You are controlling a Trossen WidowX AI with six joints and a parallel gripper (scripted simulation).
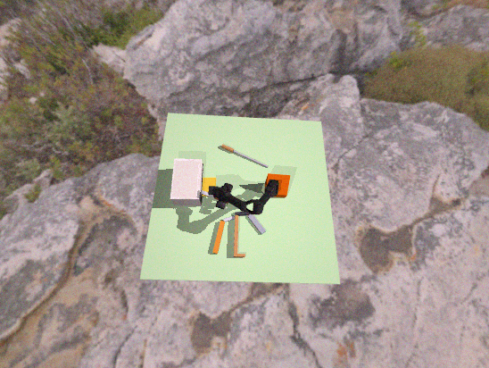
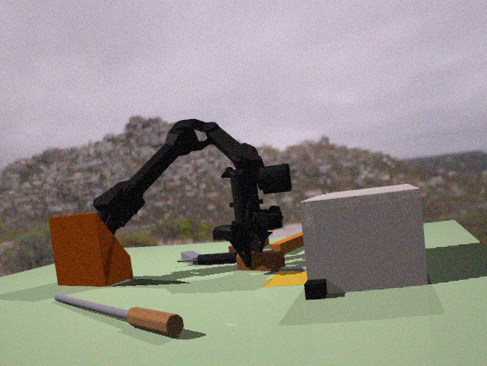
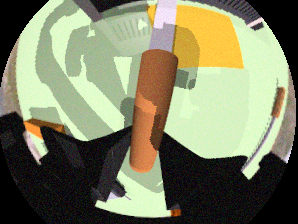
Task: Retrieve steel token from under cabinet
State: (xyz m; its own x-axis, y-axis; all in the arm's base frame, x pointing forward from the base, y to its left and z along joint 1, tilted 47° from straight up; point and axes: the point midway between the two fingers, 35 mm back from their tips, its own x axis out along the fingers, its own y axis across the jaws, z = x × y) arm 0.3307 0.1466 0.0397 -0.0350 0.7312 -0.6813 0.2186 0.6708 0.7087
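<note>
The pale cabinet (image 1: 186,179) (image 2: 364,244) stands on the green table. The yellow marked area (image 1: 209,182) (image 2: 285,279) (image 3: 215,40) lies in front of it. My gripper (image 2: 251,266) (image 3: 147,131) is shut on the brown handle (image 2: 268,261) (image 3: 156,85) of a tool, low over the table. The tool's flat grey blade (image 1: 204,193) (image 2: 294,268) (image 3: 162,37) points at the cabinet's front and passes over one side of the yellow area. Its far end is hidden, so I cannot tell how far under the cabinet it reaches. I cannot make out the token.
A rod with a brown handle (image 1: 227,148) (image 2: 155,321) (image 3: 279,102) lies to one side. Orange-handled tools (image 1: 218,238) (image 1: 236,237) and a grey-headed tool (image 1: 256,224) (image 2: 189,256) lie on the other. A black block (image 2: 315,289) is at the cabinet's corner. The orange block (image 1: 282,192) (image 2: 77,253) is by the arm's base.
</note>
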